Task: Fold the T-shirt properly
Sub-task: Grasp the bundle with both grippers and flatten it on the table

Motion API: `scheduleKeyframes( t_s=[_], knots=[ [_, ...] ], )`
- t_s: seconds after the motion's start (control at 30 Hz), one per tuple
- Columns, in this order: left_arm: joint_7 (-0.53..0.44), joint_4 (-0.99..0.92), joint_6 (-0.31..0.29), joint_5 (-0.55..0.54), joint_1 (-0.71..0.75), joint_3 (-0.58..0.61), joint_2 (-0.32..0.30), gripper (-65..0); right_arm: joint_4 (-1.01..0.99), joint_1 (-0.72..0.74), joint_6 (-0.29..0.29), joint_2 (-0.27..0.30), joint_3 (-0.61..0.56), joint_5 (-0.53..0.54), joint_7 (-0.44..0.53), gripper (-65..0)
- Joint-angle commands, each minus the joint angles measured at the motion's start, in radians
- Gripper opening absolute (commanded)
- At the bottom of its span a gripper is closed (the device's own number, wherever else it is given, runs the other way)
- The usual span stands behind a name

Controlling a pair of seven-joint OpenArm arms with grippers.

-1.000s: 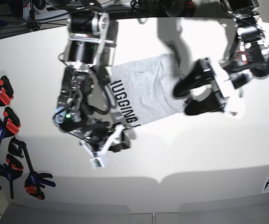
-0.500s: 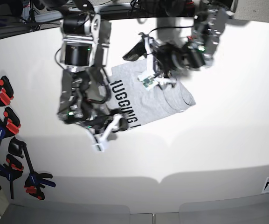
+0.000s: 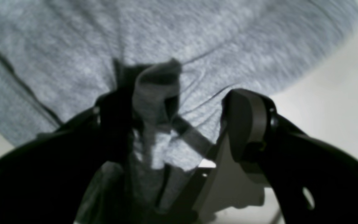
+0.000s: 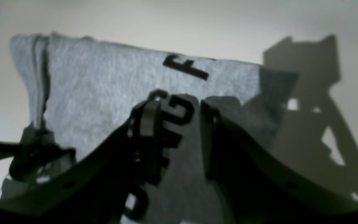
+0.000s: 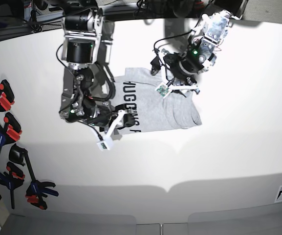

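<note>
Base view bright, evenly lit from above; white table (image 5: 228, 147) near blown out, soft arm shadows beneath arms. Fisheye bends table edges. Both wrist views soft, blurred; near gripper parts dark, underexposed. Right wrist view: hard gripper shadow on T-shirt (image 4: 104, 81) and table at right.

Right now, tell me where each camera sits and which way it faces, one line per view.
Base: mounted overhead, looking down on the white table, the T-shirt, both arms, and clamps at the left edge.
Left wrist: on the left arm, looking past the open left gripper at bunched grey fabric between its fingers.
Right wrist: on the right arm, looking past the right gripper at the lettered side of the shirt.
Shared: all three show the T-shirt; the black lettering appears in the base and right wrist views.
</note>
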Motion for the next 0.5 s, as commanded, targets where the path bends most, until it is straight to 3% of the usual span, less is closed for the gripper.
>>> scheduleKeyframes(
  t_s=[0.0,0.3,0.4,0.47],
  knots=[
    [0.063,-0.006,0.018,0.045,-0.008,-0.007,-0.034,-21.0,0.027,0.028,0.012,0.01,0.001,0.024,0.015,-45.5],
    [0.051,-0.006,0.101,0.043,-0.126,-0.007,-0.188,-21.0,0.03,-0.044,0.026,-0.029,0.001,0.028,-0.012,-45.5],
    [0.033,-0.006,0.132,0.044,-0.163,-0.007,-0.22,-21.0,0.039,-0.096,0.069,-0.032,-0.021,0.12,-0.029,-45.5],
    [0.029,-0.006,0.145,0.044,-0.185,-0.006,-0.236,-21.0,0.064,-0.134,0.069,-0.032,-0.051,0.18,-0.057,-45.5]
  ],
)
